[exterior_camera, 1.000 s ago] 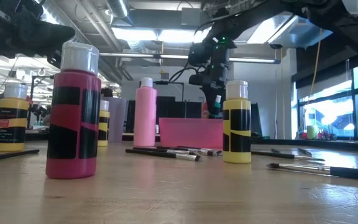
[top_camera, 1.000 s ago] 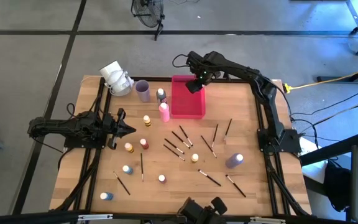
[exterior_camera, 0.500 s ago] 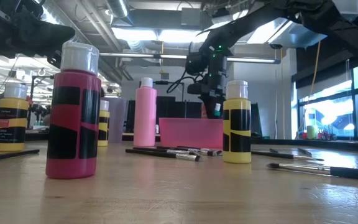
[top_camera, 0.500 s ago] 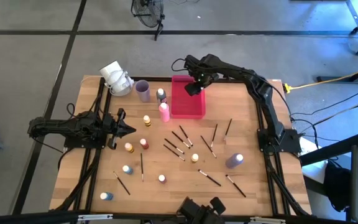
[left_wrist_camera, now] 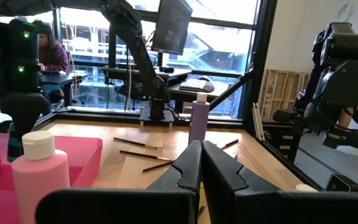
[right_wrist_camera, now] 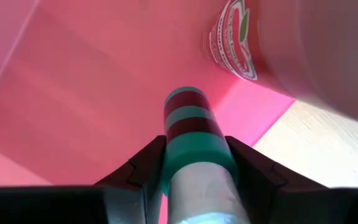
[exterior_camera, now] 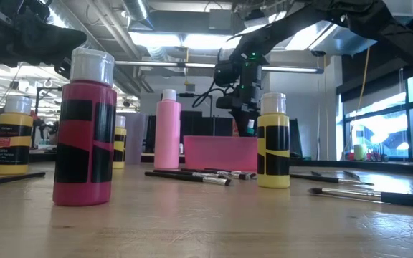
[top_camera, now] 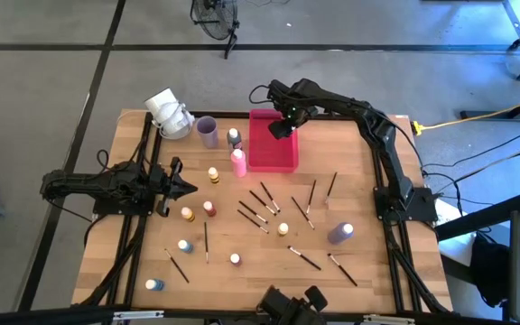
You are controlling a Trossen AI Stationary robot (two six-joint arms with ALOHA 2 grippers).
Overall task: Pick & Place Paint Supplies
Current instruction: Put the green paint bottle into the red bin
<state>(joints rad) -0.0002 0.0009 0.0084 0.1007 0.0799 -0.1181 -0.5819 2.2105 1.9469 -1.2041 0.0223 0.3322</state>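
Observation:
My right gripper (top_camera: 281, 126) points down over the far right part of the pink tray (top_camera: 264, 158) and is shut on a green paint bottle (right_wrist_camera: 188, 124) with dark red label bands. A red bottle (right_wrist_camera: 235, 43) stands in the tray close beside it. More paint bottles (top_camera: 210, 174) and thin dark paintbrushes (top_camera: 260, 208) stand and lie across the wooden table. My left gripper (top_camera: 186, 188) is shut, holds nothing, and stays level at the table's left side. My right gripper pinches the green bottle between its two fingers (right_wrist_camera: 143, 168), one on each side, just below the pale cap (right_wrist_camera: 201, 186). The fingers come from above, pointing down. The bottle hangs upright below them over the tray floor; whether its base touches the floor, I cannot tell.
A lilac cup (top_camera: 207, 132), a pale roll-like object (top_camera: 168, 113), a tall pink bottle (top_camera: 238, 162) and a grey-capped bottle (top_camera: 234, 137) stand left of the tray. A purple bottle (top_camera: 339, 234) stands near the right. Brushes lie scattered over the table's middle.
My right gripper has sunk a little toward the tray with the green bottle, then held still. The bottle stays upright in its hold.

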